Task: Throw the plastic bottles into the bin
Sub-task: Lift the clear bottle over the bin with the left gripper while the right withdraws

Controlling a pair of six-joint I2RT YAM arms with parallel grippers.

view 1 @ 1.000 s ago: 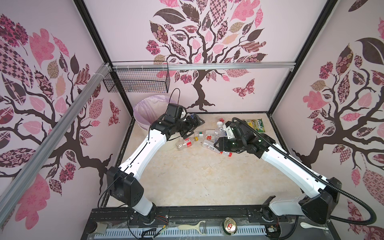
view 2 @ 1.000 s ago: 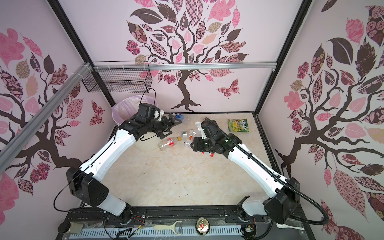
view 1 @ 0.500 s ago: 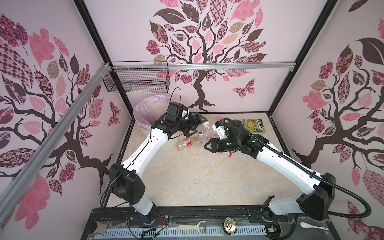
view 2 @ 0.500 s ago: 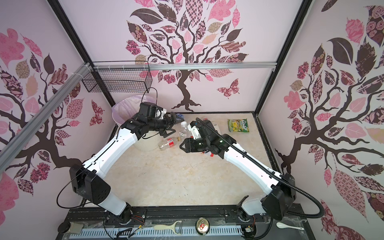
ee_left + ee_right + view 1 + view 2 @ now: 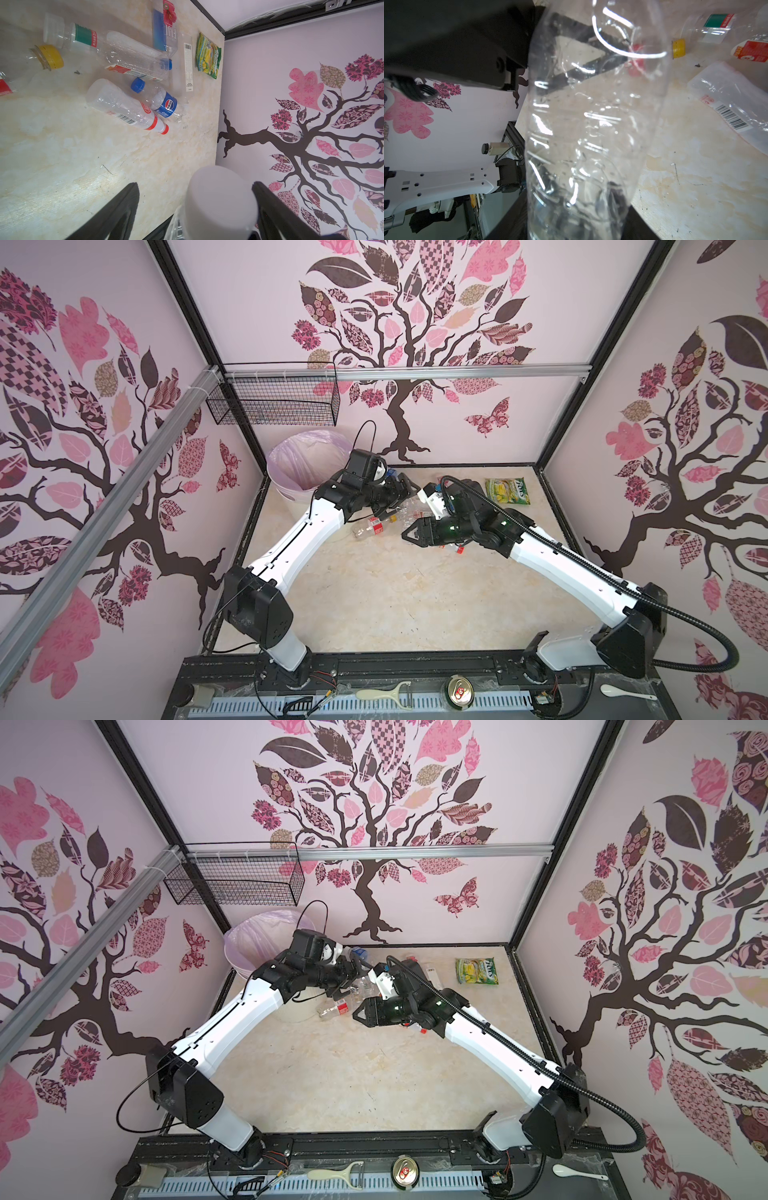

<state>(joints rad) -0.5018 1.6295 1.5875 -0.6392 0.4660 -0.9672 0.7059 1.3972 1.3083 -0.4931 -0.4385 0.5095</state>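
Pink walls (image 5: 257, 302) with tree decals enclose a beige marbled table (image 5: 395, 597); we look down on two arms meeting over a scatter of plastic bottles (image 5: 133, 60) at the far middle of it. Right gripper (image 5: 406, 534): jaws closed part-way on a clear bottle (image 5: 591, 135), crumpled and see-through — in the right wrist view it fills the middle of the frame. Left gripper (image 5: 195, 187): fingers (image 5: 124, 207) wide apart, with a blurred white rounded thing (image 5: 220, 203) between them, against one finger and apart from the other; we cannot tell what it is, and nothing is clamped. Loose on the table near both grippers lie, among others, a yellow-capped bottle (image 5: 25, 72), a blue-labelled bottle (image 5: 164, 101) and a red-capped bottle (image 5: 124, 110) — the last two touching. We find a green-yellow snack packet (image 5: 207, 55) on the right of the scatter, near the back wall. We find the bin (image 5: 296, 497), lined with a pale pink bag, in the far left corner, just behind the left arm's wrist and apart from every loose bottle.
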